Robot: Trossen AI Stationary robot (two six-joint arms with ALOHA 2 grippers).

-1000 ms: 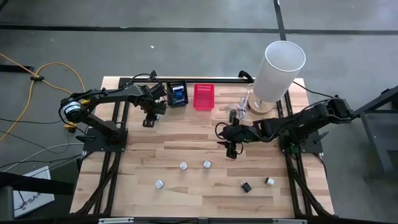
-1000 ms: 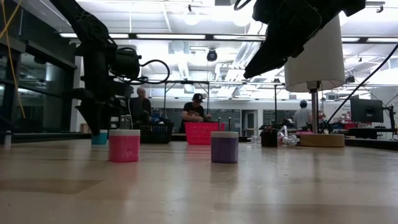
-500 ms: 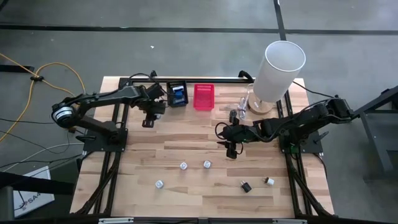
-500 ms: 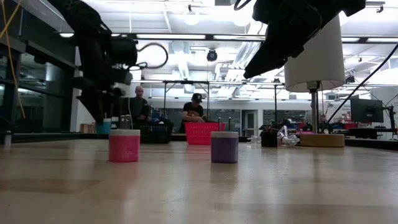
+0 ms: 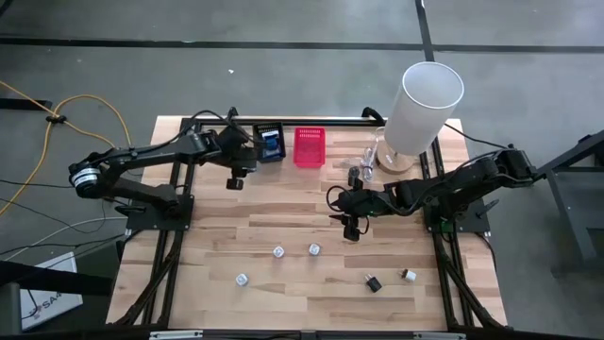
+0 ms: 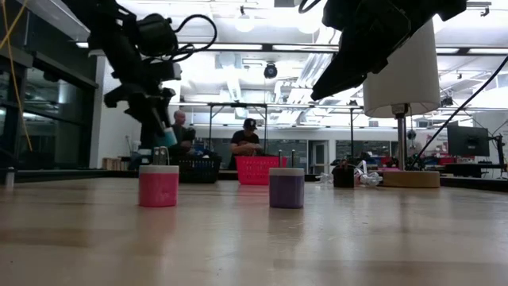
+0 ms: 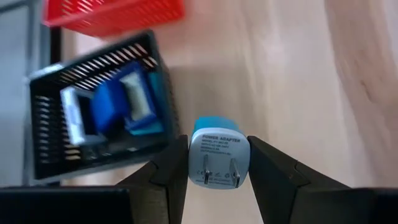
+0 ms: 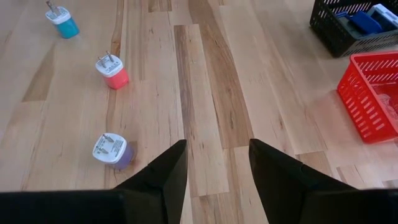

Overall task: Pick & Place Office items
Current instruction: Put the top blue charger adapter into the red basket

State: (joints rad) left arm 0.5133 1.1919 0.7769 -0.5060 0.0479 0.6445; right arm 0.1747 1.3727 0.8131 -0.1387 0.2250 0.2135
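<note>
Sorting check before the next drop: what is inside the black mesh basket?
The black mesh basket holds blue and white pieces, at least two or three. Anything beneath them is covered.

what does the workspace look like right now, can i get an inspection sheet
surface: wooden table, bare in the middle
job's things: blue power adapter held in the air near the black basket, which already holds blue items; pink adapter, purple adapter and another blue adapter stand on the table; two small pieces near the front right
clutter: red basket; tall white cylinder at the back right
grippers: left gripper shut on the blue power adapter; right gripper open, above the table's middle, holding nothing
cables: yellow cable on the floor to the left
surroundings: people seated beyond the table
</note>
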